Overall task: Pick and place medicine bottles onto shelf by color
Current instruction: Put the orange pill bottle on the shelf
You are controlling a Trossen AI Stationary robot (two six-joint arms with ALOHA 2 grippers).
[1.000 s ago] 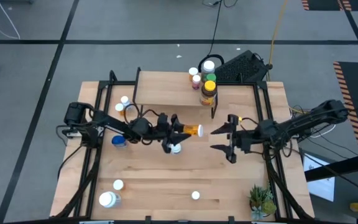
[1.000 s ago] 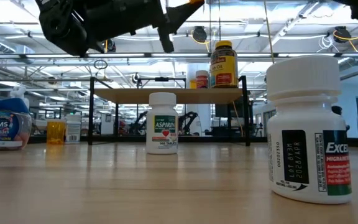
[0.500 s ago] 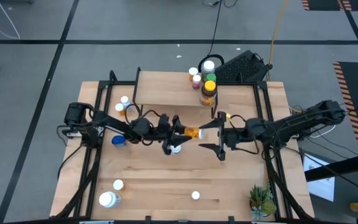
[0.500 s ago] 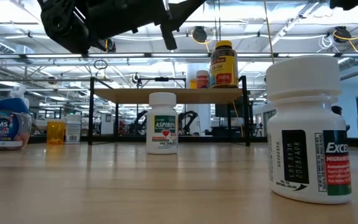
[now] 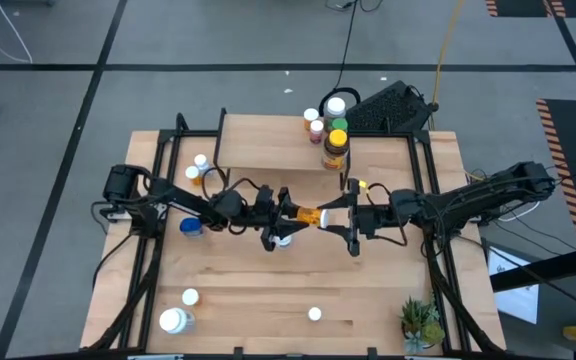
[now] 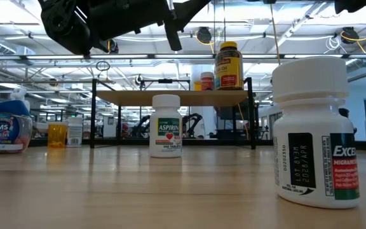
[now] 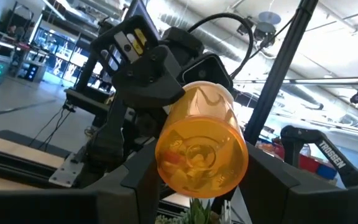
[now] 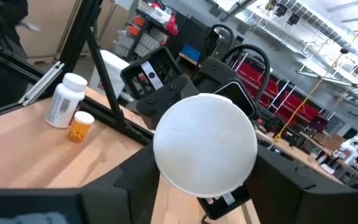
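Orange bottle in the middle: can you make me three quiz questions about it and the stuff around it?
1. Where is the orange bottle?
A. Lying by the plant
B. Held above the table by the left gripper
C. On the floor

2. What colour is the lid of the big bottle on the shelf?
A. Yellow
B. Blue
C. Black

3. How is the right gripper?
A. Shut on an aspirin bottle
B. Open, either side of the orange bottle's white cap
C. Off the table

Answers: 1 B, the high view shows it clamped sideways in mid-air. 2 A, high and low views show yellow. 3 B, its wrist view shows the fingers flanking the cap.
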